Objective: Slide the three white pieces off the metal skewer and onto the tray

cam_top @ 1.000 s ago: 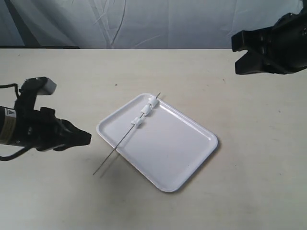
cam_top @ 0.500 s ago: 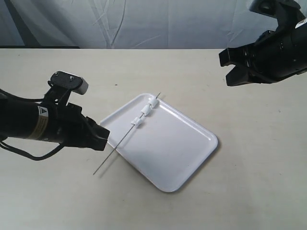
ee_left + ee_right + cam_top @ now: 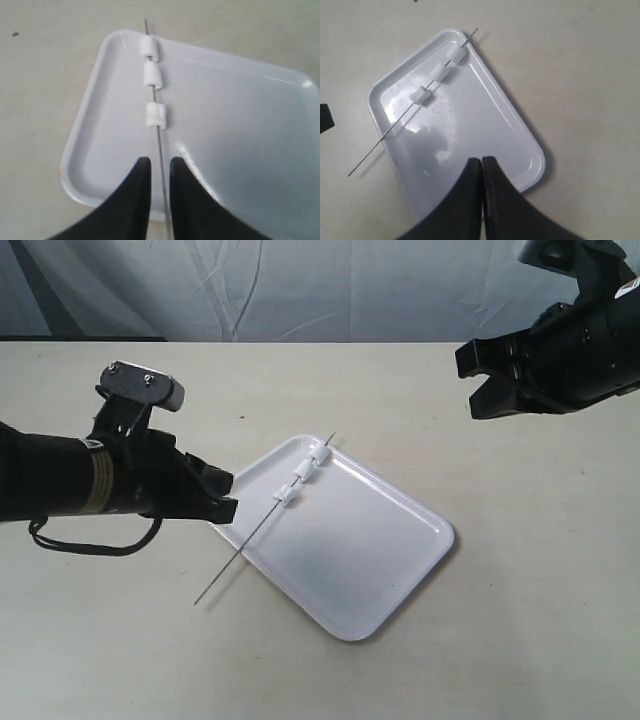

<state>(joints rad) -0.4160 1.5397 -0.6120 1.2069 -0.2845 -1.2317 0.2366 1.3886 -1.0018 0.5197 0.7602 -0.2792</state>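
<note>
So the metal skewer [image 3: 262,521] lies slantwise across the tray's [image 3: 400,570] left corner, with its bare end poking out over the counter [image 3: 520,620]. The three white pieces [image 3: 304,472] are threaded near the far tip, above the tray. The left jaws are the close ones: slightly parted and lined up along the rod, bare shaft running between them, pieces straight ahead. The right jaws are pinched together, empty, well off to the right. The left arm [image 3: 40,480] has a sticker [image 3: 93,480], too small to read.
</note>
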